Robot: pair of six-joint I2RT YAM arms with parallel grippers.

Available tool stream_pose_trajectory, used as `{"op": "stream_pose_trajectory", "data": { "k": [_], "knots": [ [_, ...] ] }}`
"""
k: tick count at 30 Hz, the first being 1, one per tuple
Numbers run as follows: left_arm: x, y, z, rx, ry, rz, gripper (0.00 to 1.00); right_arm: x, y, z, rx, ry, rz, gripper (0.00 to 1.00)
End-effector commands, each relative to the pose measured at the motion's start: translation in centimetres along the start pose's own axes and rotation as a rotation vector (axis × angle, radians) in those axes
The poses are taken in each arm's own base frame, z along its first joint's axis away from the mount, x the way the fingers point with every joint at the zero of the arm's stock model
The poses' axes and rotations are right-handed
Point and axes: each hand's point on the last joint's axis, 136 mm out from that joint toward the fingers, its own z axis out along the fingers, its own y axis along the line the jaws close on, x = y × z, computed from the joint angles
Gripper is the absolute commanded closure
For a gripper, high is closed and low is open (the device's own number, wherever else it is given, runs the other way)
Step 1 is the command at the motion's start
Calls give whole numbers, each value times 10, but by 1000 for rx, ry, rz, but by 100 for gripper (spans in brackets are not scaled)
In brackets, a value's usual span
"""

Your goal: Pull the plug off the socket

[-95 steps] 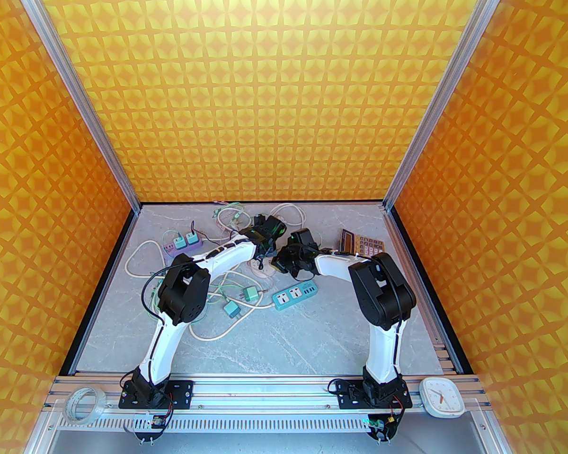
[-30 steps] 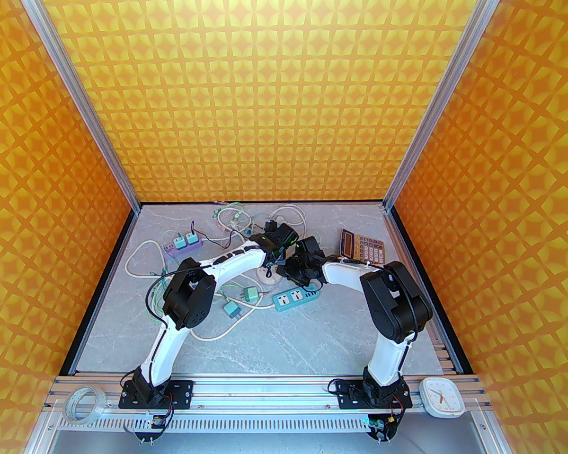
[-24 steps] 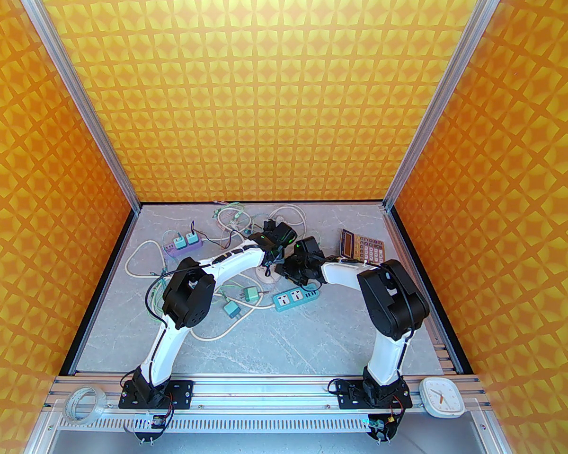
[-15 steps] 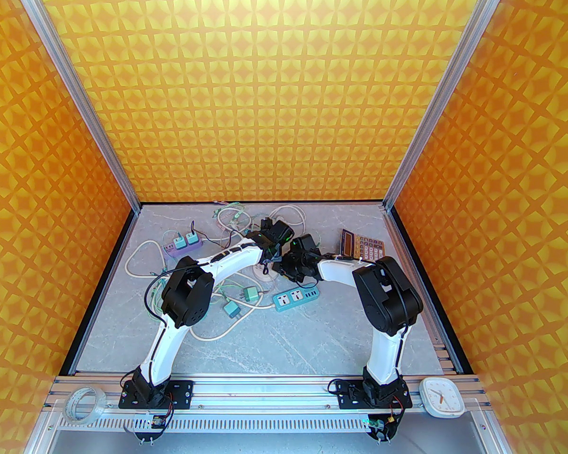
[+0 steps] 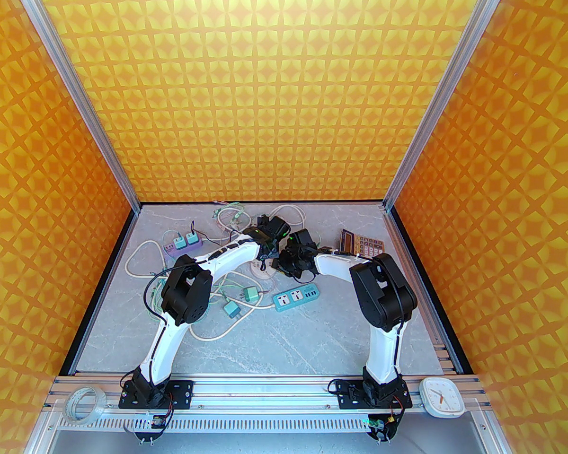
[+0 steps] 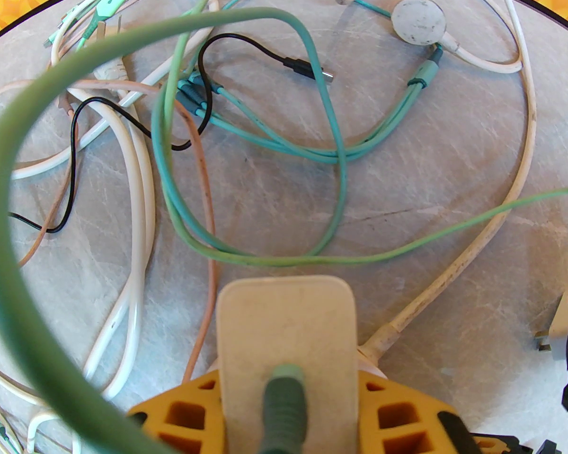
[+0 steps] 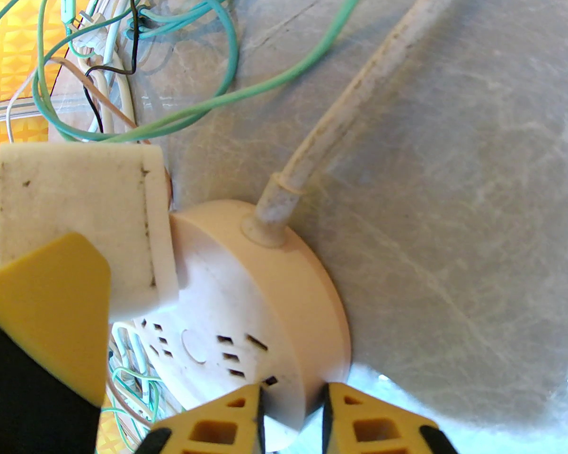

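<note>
A round white socket (image 7: 260, 310) lies on the grey table, its thick white cord running away from it. A white block-shaped plug (image 7: 80, 215) with a green cable sits in the socket's top face. My left gripper (image 6: 286, 395) is shut on the plug (image 6: 286, 329), yellow fingers (image 6: 184, 414) on both of its sides. My right gripper (image 7: 293, 395) pinches the socket's rim from the near side. In the top view, both grippers, left (image 5: 266, 248) and right (image 5: 280, 265), meet over the socket (image 5: 261, 271) at mid table.
Tangled green, white, black and pink cables (image 6: 246, 126) lie behind the socket. A teal power strip (image 5: 296, 297) and two loose teal adapters (image 5: 252, 293) sit nearer. A purple strip (image 5: 183, 244) is at far left, a calculator (image 5: 362, 246) at far right.
My right arm has shifted left and back onto the socket, and its fingers have narrowed onto the rim. The left gripper has kept hold of the plug and drifted slightly left.
</note>
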Motion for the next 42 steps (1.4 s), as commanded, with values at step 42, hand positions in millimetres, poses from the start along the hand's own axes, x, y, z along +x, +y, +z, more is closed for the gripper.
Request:
{"op": "stream_pose_trajectory", "data": {
  "k": [42],
  "knots": [
    [37, -42, 12, 57, 108, -64, 100, 5, -20, -14, -259, -432, 364, 100]
  ]
}}
